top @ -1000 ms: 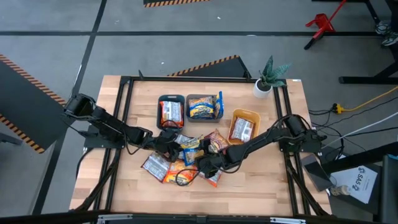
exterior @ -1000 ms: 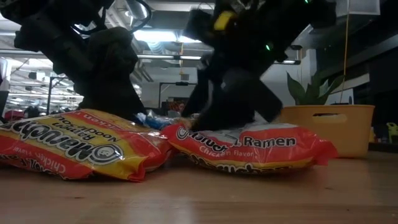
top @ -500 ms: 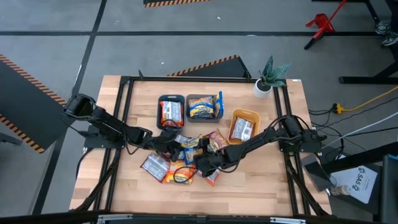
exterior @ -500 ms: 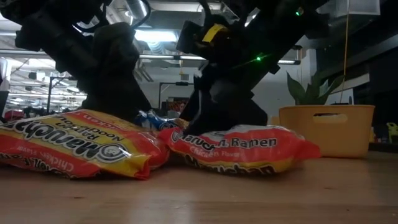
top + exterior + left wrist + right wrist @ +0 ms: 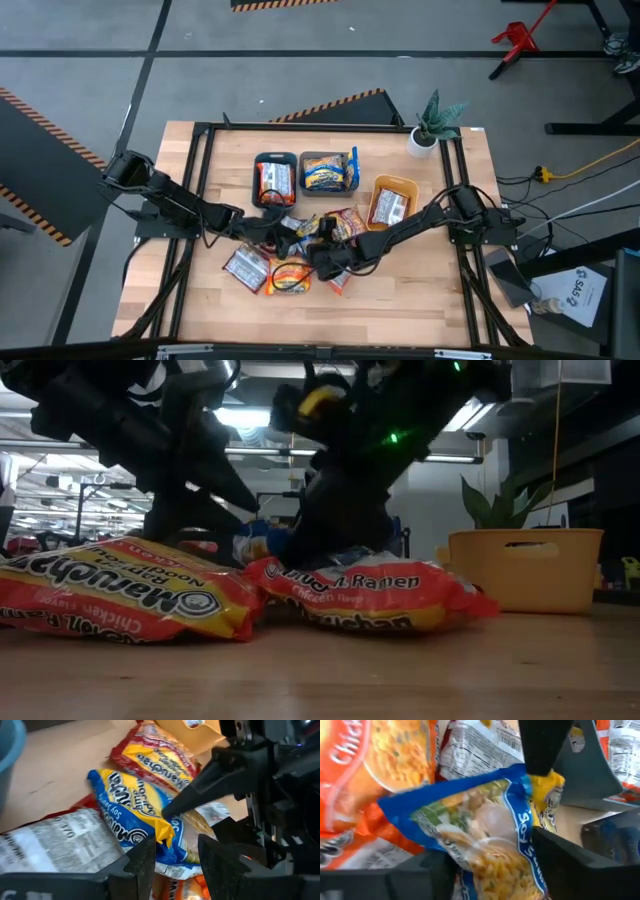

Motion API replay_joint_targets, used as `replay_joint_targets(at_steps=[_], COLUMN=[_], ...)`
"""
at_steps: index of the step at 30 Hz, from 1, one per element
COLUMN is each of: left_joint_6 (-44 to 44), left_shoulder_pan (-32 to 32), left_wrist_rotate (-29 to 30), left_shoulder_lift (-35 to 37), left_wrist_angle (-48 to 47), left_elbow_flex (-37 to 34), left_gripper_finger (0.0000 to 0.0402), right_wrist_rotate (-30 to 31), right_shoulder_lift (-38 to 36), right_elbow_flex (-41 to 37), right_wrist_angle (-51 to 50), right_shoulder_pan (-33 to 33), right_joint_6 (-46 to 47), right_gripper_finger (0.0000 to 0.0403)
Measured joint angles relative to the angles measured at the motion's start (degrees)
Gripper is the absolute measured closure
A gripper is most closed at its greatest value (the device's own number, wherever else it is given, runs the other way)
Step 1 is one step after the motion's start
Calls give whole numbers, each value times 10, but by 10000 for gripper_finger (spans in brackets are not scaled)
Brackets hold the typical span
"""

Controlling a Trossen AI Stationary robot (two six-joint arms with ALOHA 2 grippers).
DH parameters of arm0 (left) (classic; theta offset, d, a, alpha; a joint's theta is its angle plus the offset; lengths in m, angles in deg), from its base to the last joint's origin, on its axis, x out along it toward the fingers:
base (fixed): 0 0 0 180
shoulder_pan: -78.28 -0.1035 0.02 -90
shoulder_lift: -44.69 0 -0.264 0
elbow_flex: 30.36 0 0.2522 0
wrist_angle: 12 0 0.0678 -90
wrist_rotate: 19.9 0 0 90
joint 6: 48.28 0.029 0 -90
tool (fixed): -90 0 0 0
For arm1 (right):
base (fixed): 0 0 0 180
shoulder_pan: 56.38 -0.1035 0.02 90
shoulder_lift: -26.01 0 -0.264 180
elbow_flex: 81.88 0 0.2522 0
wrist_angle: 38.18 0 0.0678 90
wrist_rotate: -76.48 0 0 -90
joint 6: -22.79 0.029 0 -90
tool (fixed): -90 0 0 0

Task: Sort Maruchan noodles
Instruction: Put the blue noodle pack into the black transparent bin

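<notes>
both end effectors meet over the noodle pile at mid-bench. my left end effector (image 5: 172,855) has its fingers parted around the yellow-and-blue packet (image 5: 135,815). my right end effector (image 5: 490,865) is closing on that same packet (image 5: 485,830). orange packets (image 5: 130,595) lie on the near side.

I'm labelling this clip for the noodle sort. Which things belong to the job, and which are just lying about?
Job:
- loose Maruchan packets
- yellow-and-blue packet
- three trays
- left pincer
- right pincer

Lying about:
- potted plant
- red stand on the floor
</notes>
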Motion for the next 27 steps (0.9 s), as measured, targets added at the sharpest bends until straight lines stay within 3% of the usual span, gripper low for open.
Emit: replay_joint_targets(at_steps=[14, 27], left_joint_6=[-20, 3], left_shoulder_pan=[-2, -47], left_wrist_rotate=[-72, -67], left_shoulder_lift=[47, 231], left_wrist_angle=[32, 23], left_elbow_flex=[0, 1], left_gripper_finger=[260, 260], right_wrist_rotate=[-61, -47], right_shoulder_lift=[-3, -3], right_elbow_flex=[114, 231], right_wrist_angle=[-164, -299], right_shoulder_pan=[0, 7], right_joint_6=[36, 2], right_gripper_finger=[382, 398])
